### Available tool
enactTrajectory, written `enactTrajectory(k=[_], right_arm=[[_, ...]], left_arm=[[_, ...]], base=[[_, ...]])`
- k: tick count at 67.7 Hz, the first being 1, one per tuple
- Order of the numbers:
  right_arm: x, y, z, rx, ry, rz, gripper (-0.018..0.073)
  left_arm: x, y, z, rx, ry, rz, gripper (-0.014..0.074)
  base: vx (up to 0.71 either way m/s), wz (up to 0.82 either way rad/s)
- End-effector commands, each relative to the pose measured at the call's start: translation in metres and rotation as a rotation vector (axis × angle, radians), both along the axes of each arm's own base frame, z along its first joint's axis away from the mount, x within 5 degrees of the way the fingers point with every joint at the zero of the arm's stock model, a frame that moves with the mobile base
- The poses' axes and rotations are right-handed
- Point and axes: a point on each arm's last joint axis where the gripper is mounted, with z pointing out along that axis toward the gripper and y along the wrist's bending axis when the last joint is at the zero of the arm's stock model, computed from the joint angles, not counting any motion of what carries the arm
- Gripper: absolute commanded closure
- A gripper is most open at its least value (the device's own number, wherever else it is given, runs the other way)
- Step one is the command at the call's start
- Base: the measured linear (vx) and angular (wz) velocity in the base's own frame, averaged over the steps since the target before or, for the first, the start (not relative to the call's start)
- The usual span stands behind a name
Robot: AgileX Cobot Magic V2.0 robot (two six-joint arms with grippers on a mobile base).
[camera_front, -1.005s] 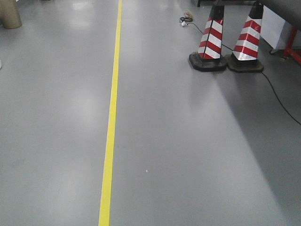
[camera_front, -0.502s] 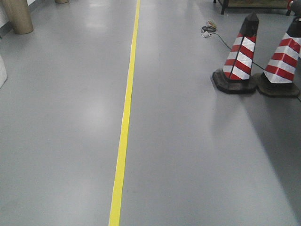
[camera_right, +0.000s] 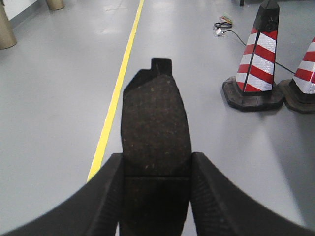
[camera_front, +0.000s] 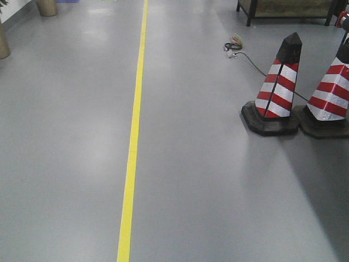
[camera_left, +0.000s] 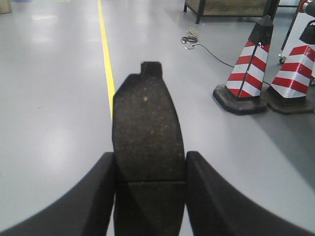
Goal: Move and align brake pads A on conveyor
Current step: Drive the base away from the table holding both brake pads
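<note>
Left wrist view: left claw was closed on brake pad L, one black finger against each long edge. The jaws stood only as wide as the pad. The rough friction face was turned to the camera, with a thin groove crossing it just behind the fingertips. Most of the pad reached out past the fingertips and ended in a small square tab.

Right wrist view: right claw had the same grip on brake pad R, pinched edge to edge, face toward the camera, tab at the far end.

Both pads were held clear above the grey floor.

Open room: bare floor lay on both sides of the yellow line, which ran straight away from the robot.

Right edge: two red-and-white striped cones, near cone and second cone, stood with their black bases just beside each other. A black cable ran from behind them to a small coil farther back.

Far end: a dark-framed stand at top right and a tan cylinder at top left.
</note>
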Motion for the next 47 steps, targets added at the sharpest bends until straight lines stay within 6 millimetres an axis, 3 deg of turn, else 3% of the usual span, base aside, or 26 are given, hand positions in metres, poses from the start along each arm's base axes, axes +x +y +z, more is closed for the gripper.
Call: enactTrajectory(k=[1,47], right_arm=[[0.0026,0.0003,0.0179,-0.005,-0.116,0.006,0.0566],[0.0019,0.0002,0.0182,-0.005,-0.119,0.006,0.0566]], left_arm=[[0.0027,0.0002,0.0178,-0.031,-0.116,0.009,0.0603],[0.0027,0.0002,0.0178,-0.03,-0.116,0.009,0.0603]], base=[[0.7,-0.13],[0.69,-0.01]])
